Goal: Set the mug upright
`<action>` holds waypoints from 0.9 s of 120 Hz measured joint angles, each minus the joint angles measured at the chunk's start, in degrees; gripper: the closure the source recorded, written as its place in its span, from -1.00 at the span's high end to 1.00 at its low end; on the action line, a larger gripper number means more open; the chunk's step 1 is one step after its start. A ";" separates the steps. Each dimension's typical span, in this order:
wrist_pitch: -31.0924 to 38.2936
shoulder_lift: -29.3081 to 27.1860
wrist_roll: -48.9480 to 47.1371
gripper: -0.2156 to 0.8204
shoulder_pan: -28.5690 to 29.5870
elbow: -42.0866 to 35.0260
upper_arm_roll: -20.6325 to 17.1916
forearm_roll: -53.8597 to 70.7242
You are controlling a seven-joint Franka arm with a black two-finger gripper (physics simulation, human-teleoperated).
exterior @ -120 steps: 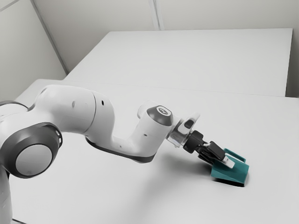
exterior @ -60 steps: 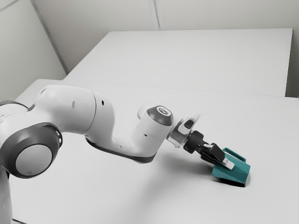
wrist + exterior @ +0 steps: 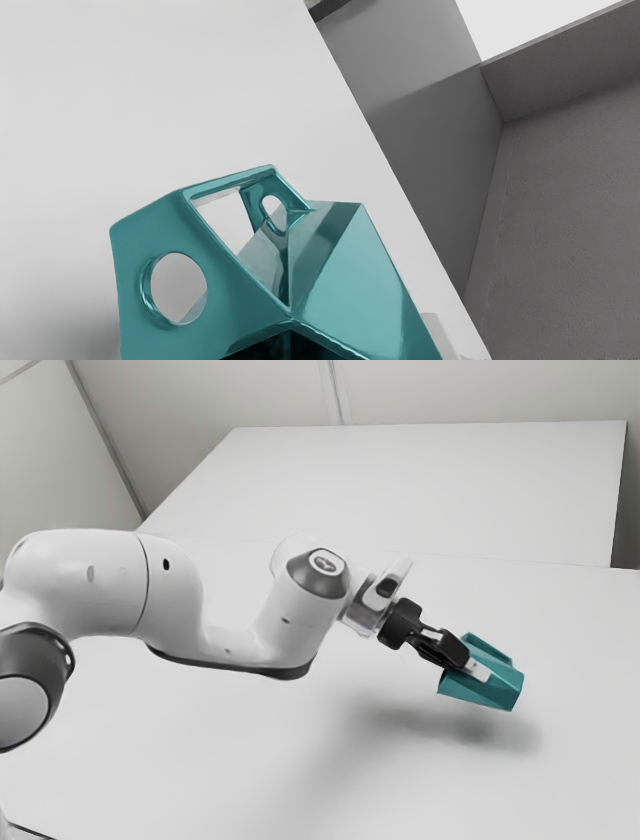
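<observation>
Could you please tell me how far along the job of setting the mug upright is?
Picking up looks done: the mug is off the table, its shadow lying apart below it. In hand: the gripper holds the mug, still lying over, handle on its upper side. Left: turning it upright, setting it down on its base and letting go.
</observation>
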 joint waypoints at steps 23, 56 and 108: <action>3.82 -9.63 -3.33 -0.92 1.55 -4.57 0.34 16.01; 7.51 -22.52 -13.53 -0.93 6.55 -13.27 0.38 46.92; 1.29 -28.02 -31.46 -0.93 10.28 -18.50 5.94 73.66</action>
